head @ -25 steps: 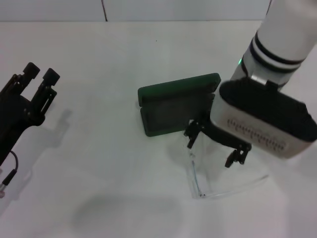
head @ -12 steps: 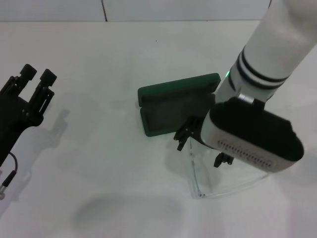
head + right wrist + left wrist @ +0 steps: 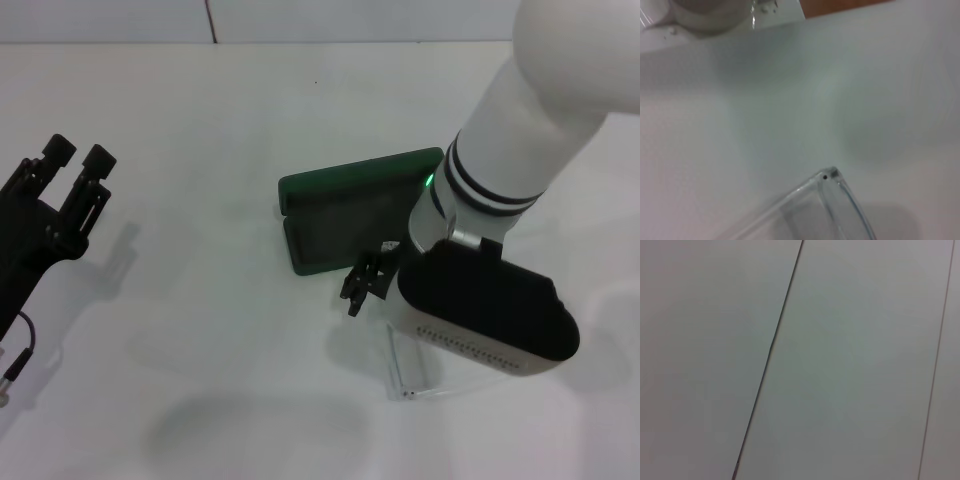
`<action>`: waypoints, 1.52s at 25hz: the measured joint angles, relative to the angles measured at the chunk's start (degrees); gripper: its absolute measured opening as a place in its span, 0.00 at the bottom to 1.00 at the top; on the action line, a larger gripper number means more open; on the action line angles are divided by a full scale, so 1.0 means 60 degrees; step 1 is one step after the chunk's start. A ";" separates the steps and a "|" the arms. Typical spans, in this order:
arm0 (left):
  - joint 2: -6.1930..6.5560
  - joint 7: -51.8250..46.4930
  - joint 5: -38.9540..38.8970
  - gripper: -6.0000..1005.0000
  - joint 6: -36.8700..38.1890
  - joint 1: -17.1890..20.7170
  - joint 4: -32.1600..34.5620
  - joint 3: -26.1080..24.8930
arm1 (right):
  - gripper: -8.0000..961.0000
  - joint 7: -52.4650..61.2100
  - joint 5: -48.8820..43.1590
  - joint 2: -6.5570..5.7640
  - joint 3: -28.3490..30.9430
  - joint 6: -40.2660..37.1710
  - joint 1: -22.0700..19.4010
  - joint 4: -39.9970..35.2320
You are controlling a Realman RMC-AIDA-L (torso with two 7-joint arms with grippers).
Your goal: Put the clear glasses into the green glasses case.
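right gripper (image 3: 372, 285) dropped lower over clear glasses (image 3: 412, 372), case (image 3: 350, 205) open just behind it; grasp imminent, finger spread cannot tell; left gripper (image 3: 72, 152) parked, open

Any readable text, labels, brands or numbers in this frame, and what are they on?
None can be read.
Green glasses case: open, no lettering visible.
Clear glasses: no markings visible.
Right gripper: a row of small marks on the wrist housing above it, too small to read.
Left gripper: no text.
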 joint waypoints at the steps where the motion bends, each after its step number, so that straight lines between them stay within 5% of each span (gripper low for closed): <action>1: 0.0004 0.0012 -0.0001 0.53 -0.0002 0.0003 0.0000 0.0002 | 0.77 0.0004 0.0001 0.0001 -0.0092 0.0075 0.0003 0.0043; 14: 0.0029 0.0029 -0.0013 0.53 -0.0329 -0.0134 0.0000 -0.0008 | 0.57 -0.0042 0.0223 0.0001 -0.0369 0.0649 -0.0027 0.0232; 20: 0.0043 0.0007 -0.0015 0.53 -0.0356 -0.0181 0.0038 0.0003 | 0.31 -0.0008 0.0312 0.0000 0.0114 0.0630 -0.0174 0.0179; 25: 0.0044 -0.0048 0.0039 0.53 -0.0254 -0.0185 0.0102 0.0003 | 0.15 -0.0135 0.0477 -0.0001 0.1367 0.0109 -0.0447 0.0052; 30: 0.0044 -0.0052 0.0047 0.53 -0.0051 -0.0247 0.0106 0.0002 | 0.15 -0.0442 0.0890 -0.0003 0.3199 0.0083 -0.1348 -0.0328; 38: 0.0083 -0.0054 0.0408 0.53 0.1069 -0.0230 0.0710 0.0030 | 0.13 -0.0965 0.4400 -0.0042 0.6439 0.0466 -0.3006 -0.0388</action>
